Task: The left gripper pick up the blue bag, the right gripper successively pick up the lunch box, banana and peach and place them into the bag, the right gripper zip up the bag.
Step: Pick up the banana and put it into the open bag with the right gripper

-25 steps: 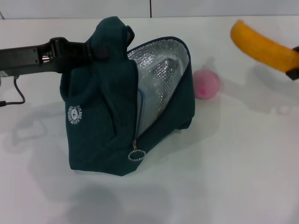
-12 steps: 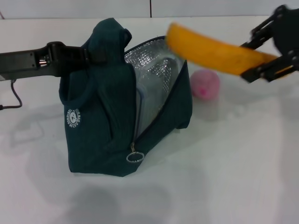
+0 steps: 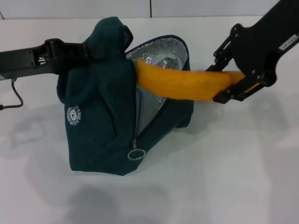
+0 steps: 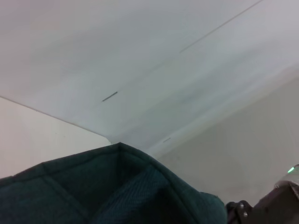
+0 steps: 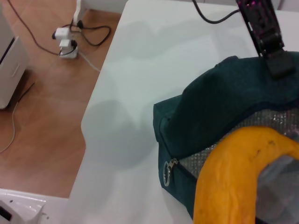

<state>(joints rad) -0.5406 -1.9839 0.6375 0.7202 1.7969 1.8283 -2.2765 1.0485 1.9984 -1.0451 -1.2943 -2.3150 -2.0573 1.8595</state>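
The bag stands left of centre on the white table in the head view, its mouth open toward the upper right and its foil lining showing. The left gripper reaches in from the left edge and pinches the bag's top fabric, holding it up. The right gripper comes in from the upper right, its jaws clamped on one end of the banana. The fruit lies nearly level, its free end inside the bag's mouth. The zipper's ring pull hangs low on the bag's front. In the right wrist view the banana fills the lower right over the bag.
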